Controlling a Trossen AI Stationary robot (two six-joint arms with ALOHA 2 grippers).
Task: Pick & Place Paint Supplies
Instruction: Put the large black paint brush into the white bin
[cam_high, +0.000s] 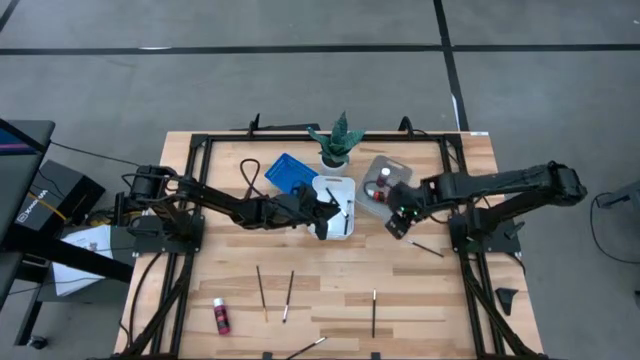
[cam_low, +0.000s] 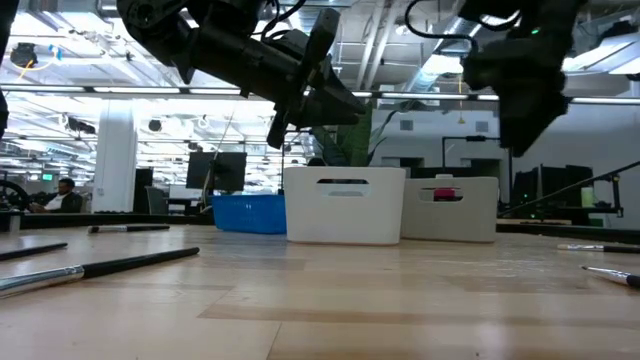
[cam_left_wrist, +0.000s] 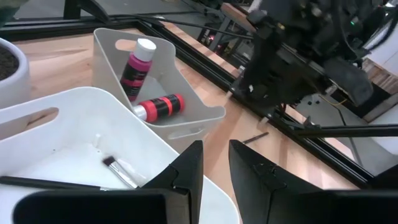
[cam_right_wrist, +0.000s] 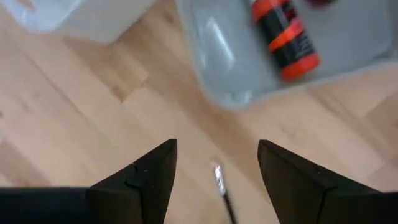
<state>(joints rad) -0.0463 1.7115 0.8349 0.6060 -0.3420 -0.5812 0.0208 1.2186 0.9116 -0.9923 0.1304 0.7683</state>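
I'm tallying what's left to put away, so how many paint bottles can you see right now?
3. Two small red-and-pink paint bottles with white caps lie in the grey plastic tray; a third pink bottle lies on the wooden table, front left. More may be hidden.

Two of my bottles lie in the grey tray, upper middle of the left wrist frame: one pink with a white cap, leaning; one red and black, flat. A third pink bottle lies at lower left of the high frame. Brushes are scattered along the bottom; two more brushes rest inside the white tray.
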